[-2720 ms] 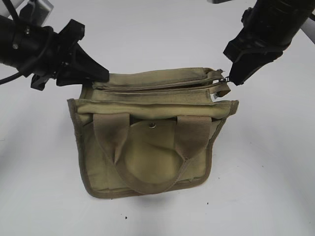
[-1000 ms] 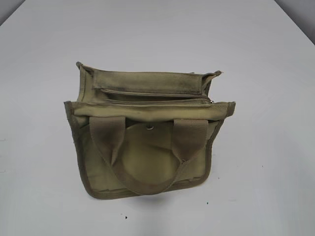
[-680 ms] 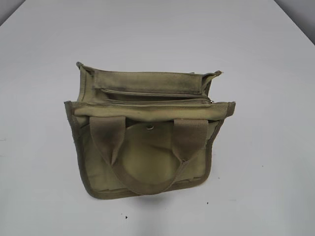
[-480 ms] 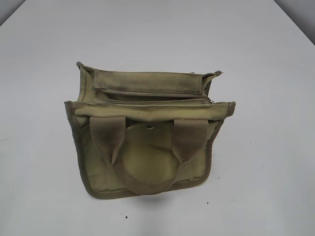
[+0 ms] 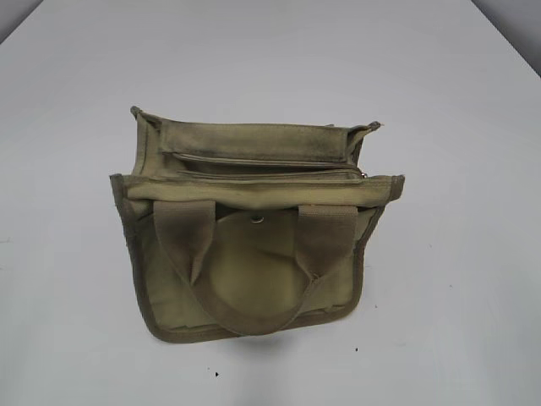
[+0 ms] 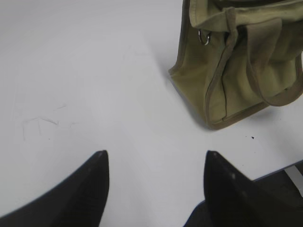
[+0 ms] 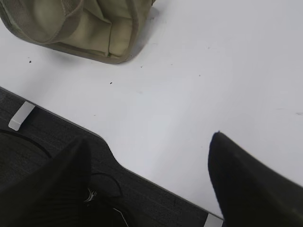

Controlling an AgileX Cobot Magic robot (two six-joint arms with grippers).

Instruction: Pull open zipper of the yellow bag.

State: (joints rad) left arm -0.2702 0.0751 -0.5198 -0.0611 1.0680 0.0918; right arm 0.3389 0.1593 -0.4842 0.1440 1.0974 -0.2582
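The white bench (image 5: pixel 76 321) was the largest thing in view, and it carried only the yellow bag (image 5: pixel 254 279), which stood near the middle of it in the exterior view with its front pocket and one webbing handle (image 5: pixel 190 245) facing the camera. The bag stood on its base with the top upward, probably so that the top could be reached from above. Along that top ran the zipper (image 5: pixel 262 161), and the two sides of the opening appeared slightly parted, so I judged that the zipper was already pulled open or nearly so; the pull tab itself was too small to find with certainty. Both arms were absent from the exterior view. The left end effector (image 6: pixel 154 189) hung over bare bench, well apart from the bag's corner, with its jaws spread and nothing between them. The right end effector (image 7: pixel 149 179) was also released and empty, above the bench edge and away from the bag. A small metal ring (image 6: pixel 204 37) showed on the bag's side.
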